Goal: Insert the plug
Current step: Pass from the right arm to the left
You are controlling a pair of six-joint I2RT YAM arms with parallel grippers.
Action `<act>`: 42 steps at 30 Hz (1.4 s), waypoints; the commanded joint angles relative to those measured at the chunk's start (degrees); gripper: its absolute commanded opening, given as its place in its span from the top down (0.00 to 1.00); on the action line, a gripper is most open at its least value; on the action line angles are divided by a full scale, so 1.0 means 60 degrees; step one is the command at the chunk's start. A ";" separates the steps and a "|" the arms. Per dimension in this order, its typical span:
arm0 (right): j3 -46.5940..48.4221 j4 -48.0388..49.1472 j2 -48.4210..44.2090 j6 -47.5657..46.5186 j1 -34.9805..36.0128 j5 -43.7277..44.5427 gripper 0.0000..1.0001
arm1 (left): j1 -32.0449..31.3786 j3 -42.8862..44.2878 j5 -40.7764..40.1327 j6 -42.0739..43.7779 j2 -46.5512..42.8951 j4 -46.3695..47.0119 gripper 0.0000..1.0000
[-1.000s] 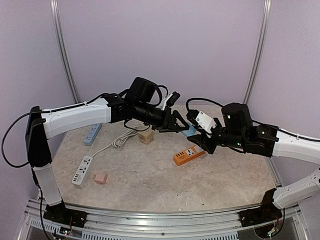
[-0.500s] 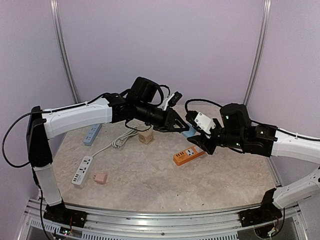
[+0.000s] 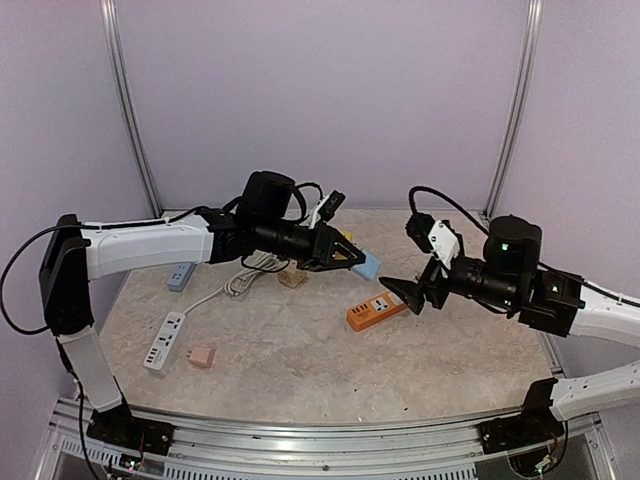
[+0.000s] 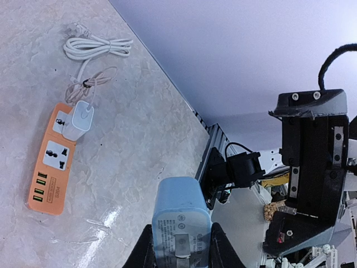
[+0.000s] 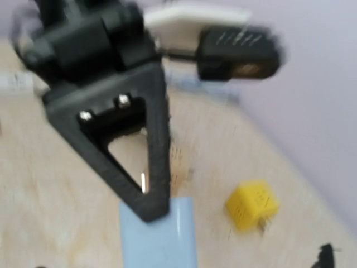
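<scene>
Open air is left between the right pincer (image 3: pixel 403 290) and the light blue plastic plug (image 3: pixel 366 265) clamped in the left pincer (image 3: pixel 350 258); a flat orange power strip (image 3: pixel 378 310) is laid below.

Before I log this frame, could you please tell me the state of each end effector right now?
Left end effector: closed on the light blue plug.
Right end effector: open, holding nothing.

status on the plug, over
Left pincer shut on blue plug, held off the table. Right pincer apart from it, jaws open. Orange power strip on table, white charger on it, one socket open.
</scene>
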 commanded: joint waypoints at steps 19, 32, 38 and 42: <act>-0.2896 0.7450 -0.0443 -0.1204 0.0093 -0.1667 0.04 | 0.0077 -0.1780 0.2427 -0.3757 -0.0808 0.7758 1.00; -0.2539 0.7898 0.0205 -0.2007 0.0092 -0.1778 0.06 | -0.0155 -0.1530 0.2838 -0.4093 -0.0428 0.8028 1.00; -0.2380 0.7668 0.0181 -0.2088 0.0093 -0.2410 0.13 | -0.0194 -0.1514 0.2891 -0.4197 -0.0321 0.8087 1.00; -0.2288 0.7557 0.0247 -0.2081 0.0091 -0.2565 0.29 | -0.0195 -0.1506 0.2932 -0.4330 -0.0249 0.8222 1.00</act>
